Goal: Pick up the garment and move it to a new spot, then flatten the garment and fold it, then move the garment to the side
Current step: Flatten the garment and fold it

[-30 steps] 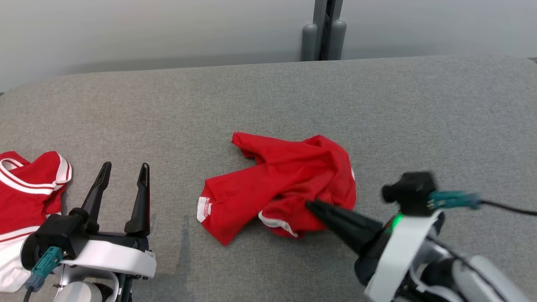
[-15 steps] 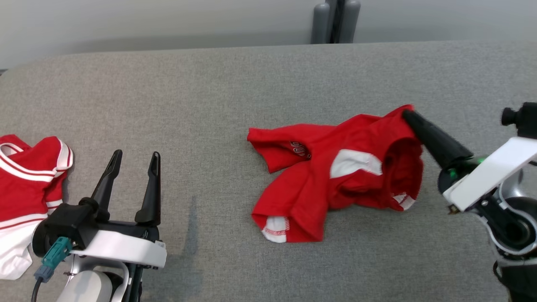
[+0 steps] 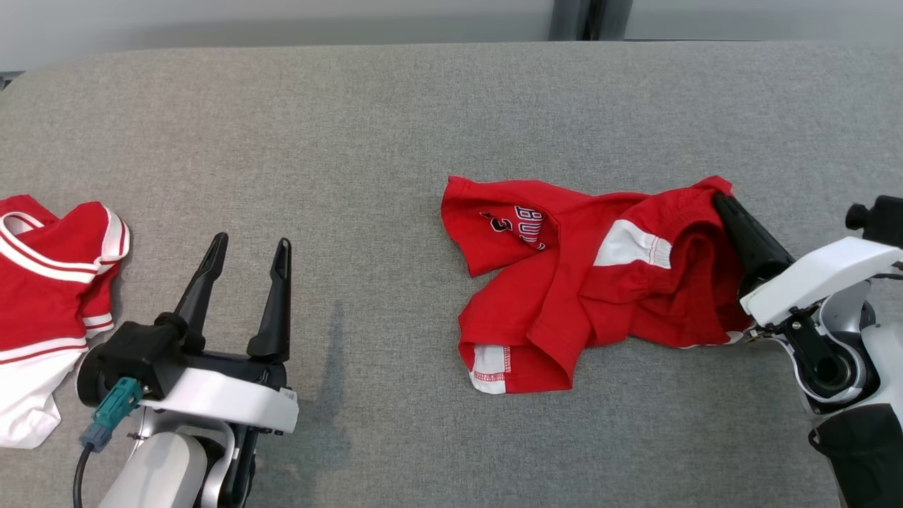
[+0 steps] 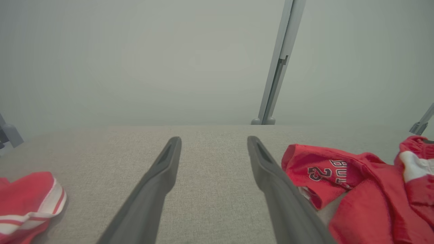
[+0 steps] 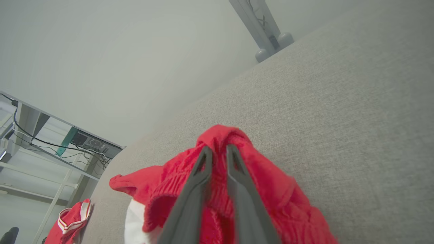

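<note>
The garment [image 3: 564,289] is a pair of red shorts with white panels and a printed number, lying crumpled right of centre on the grey padded table [image 3: 338,127]. My right gripper [image 3: 723,201] is shut on its elastic waistband at the garment's far right end. In the right wrist view the two fingers of the right gripper [image 5: 217,149] pinch a raised ridge of the red garment [image 5: 271,193]. My left gripper [image 3: 250,243] stands open at the lower left, well clear of the cloth. The left gripper [image 4: 213,140] holds nothing, with the garment [image 4: 359,183] off to its right.
A second red and white garment [image 3: 49,289] lies at the table's left edge, also seen as the striped garment [image 4: 27,200] beside my left fingers. A grey post [image 3: 589,17] stands behind the table's far edge. Bare grey padding lies between the two garments.
My right gripper has pulled the garment to the right, turning it so the white panel and number show. The head camera has tilted down. The left gripper stayed open.
</note>
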